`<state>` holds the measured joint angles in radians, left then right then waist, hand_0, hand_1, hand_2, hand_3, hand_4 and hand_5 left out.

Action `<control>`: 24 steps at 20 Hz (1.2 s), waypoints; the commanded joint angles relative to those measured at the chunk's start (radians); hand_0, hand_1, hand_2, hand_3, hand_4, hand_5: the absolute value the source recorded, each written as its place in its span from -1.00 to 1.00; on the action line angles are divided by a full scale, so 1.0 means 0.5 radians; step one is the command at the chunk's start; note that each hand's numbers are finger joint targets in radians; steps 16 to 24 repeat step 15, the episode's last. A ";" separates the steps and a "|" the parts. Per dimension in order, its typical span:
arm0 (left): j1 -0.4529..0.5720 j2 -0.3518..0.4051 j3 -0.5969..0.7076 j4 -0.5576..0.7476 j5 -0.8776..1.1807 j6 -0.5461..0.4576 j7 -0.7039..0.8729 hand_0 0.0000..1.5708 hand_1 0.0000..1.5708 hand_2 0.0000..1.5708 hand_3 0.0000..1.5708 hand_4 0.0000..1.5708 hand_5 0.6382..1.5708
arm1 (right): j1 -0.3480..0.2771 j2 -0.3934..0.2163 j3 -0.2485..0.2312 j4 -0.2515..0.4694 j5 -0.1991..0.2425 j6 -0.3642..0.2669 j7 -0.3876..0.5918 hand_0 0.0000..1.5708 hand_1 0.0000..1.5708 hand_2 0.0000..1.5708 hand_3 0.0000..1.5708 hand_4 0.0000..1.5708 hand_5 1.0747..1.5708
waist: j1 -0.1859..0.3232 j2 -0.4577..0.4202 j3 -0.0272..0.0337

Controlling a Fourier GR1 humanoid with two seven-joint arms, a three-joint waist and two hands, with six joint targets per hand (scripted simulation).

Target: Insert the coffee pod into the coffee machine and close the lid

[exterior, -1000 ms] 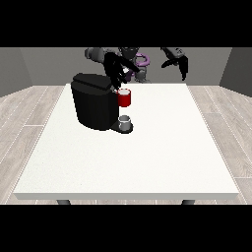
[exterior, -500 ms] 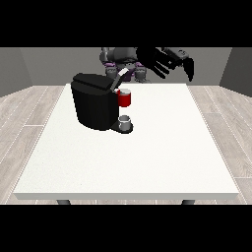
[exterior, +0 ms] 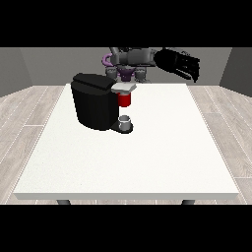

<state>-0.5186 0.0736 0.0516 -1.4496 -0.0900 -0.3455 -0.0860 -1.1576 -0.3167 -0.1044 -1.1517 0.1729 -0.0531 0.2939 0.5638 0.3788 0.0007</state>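
One big white worktop [exterior: 147,162] fills most of the view. The black coffee machine [exterior: 93,101] stands on it, twd the far side and view's left. The robot [exterior: 129,61] is behind the machine, past the far edge. Hand at the view's right [exterior: 181,64] is up in the air, well right of and above the machine, fingers look spread & holding nothing. The other hand: not seen. Red thing at the machine [exterior: 125,100] sits under its front lip. Small grey thing [exterior: 125,121] on the machine's base, below the red one; can't tell if it's the pod.

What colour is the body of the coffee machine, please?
Black, seen in the front view: coffee machine.
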 commanded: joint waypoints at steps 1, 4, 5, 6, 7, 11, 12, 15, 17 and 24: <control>0.125 0.022 -0.003 -0.001 -0.001 -0.027 -0.064 -1.00 -1.00 -1.00 -1.00 -0.62 1.00 | -0.022 0.093 0.028 0.106 0.026 -0.051 -0.087 -1.00 -1.00 -1.00 -1.00 -0.87 1.00 | -0.017 -0.027 -0.003; 0.049 0.034 0.052 -0.020 0.026 0.008 -0.024 -1.00 -1.00 -1.00 -1.00 -0.59 1.00 | -0.062 0.126 0.018 0.165 -0.025 0.002 -0.227 -1.00 -1.00 -1.00 -1.00 -1.00 1.00 | -0.092 -0.001 -0.002; 0.076 0.013 0.047 0.006 0.051 -0.006 -0.013 -1.00 -1.00 -1.00 -1.00 -0.56 1.00 | -0.048 0.188 0.058 0.165 0.020 -0.063 -0.227 -1.00 -1.00 -1.00 -1.00 -1.00 1.00 | -0.108 -0.038 -0.002; 0.130 -0.016 0.007 -0.046 0.050 -0.013 -0.018 -1.00 -1.00 -1.00 -1.00 -0.56 1.00 | -0.041 0.167 0.018 0.206 -0.026 -0.018 -0.292 -1.00 -1.00 -1.00 -1.00 -1.00 1.00 | -0.097 -0.046 -0.002; 0.152 0.024 0.034 -0.005 0.044 -0.025 -0.025 -1.00 -1.00 -1.00 -1.00 -0.57 1.00 | 0.053 0.285 0.110 0.132 -0.011 -0.025 -0.355 -1.00 -1.00 -1.00 -1.00 -1.00 1.00 | -0.174 -0.108 -0.002; 0.295 0.017 0.048 0.025 -0.006 0.035 -0.134 -1.00 -1.00 -1.00 -1.00 -0.67 1.00 | 0.126 0.383 0.179 0.102 -0.032 0.030 -0.504 -1.00 -1.00 -1.00 -1.00 -0.72 1.00 | -0.300 -0.202 -0.002; 0.226 0.042 0.107 0.036 0.046 0.037 -0.010 -1.00 -1.00 -1.00 -1.00 -0.69 1.00 | 0.181 0.478 0.214 0.118 -0.032 -0.003 -0.534 -1.00 -1.00 -1.00 -1.00 -0.77 1.00 | -0.338 -0.232 -0.001; 0.345 0.068 0.190 0.175 0.029 0.089 -0.152 -1.00 -1.00 -1.00 -1.00 -0.66 1.00 | 0.371 0.623 0.373 -0.011 -0.066 -0.022 -0.579 -1.00 -1.00 -1.00 -1.00 -0.67 1.00 | -0.521 -0.354 -0.002; 0.345 0.068 0.190 0.175 0.029 0.089 -0.152 -1.00 -1.00 -1.00 -1.00 -0.66 1.00 | 0.371 0.623 0.373 -0.011 -0.066 -0.022 -0.579 -1.00 -1.00 -1.00 -1.00 -0.67 1.00 | -0.521 -0.354 -0.002; 0.345 0.068 0.190 0.175 0.029 0.089 -0.152 -1.00 -1.00 -1.00 -1.00 -0.66 1.00 | 0.371 0.623 0.373 -0.011 -0.066 -0.022 -0.579 -1.00 -1.00 -1.00 -1.00 -0.67 1.00 | -0.521 -0.354 -0.002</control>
